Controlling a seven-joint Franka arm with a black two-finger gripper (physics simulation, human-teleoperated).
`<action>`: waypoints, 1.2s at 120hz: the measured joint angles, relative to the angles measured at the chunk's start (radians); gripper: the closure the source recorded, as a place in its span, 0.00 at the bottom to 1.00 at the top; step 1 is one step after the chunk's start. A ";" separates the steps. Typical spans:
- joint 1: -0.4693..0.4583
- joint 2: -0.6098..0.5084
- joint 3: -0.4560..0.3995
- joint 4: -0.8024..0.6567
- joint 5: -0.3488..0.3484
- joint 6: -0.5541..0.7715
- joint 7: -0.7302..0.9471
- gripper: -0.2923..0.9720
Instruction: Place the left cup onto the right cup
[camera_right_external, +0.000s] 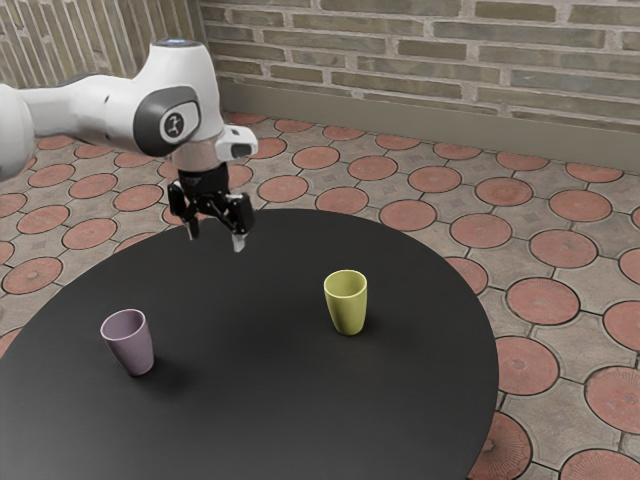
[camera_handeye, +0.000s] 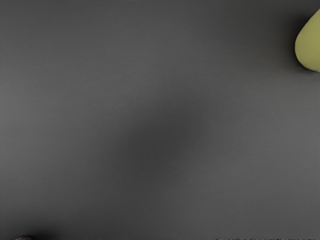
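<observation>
From the side, our claw (camera_right_external: 212, 228) hangs released and empty above the black table (camera_right_external: 300, 420). The purple cup (camera_right_external: 129, 341) stands upright at the exterior view's left, well apart from the yellow cup (camera_right_external: 345, 301). From the wrist, we see the yellow cup (camera_handeye: 309, 42) on the table (camera_handeye: 150, 125).

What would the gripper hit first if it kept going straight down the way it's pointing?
Most likely the bare table: the open gripper points down at a spot apart from both the purple cup and the yellow cup. Depth is hard to judge.
</observation>
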 joint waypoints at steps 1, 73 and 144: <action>0.001 -0.001 0.000 -0.004 0.000 0.003 -0.001 0.23; 0.056 -0.071 0.000 -0.233 -0.030 0.141 -0.044 0.24; 0.113 -0.174 0.000 -0.389 -0.036 0.179 -0.080 0.26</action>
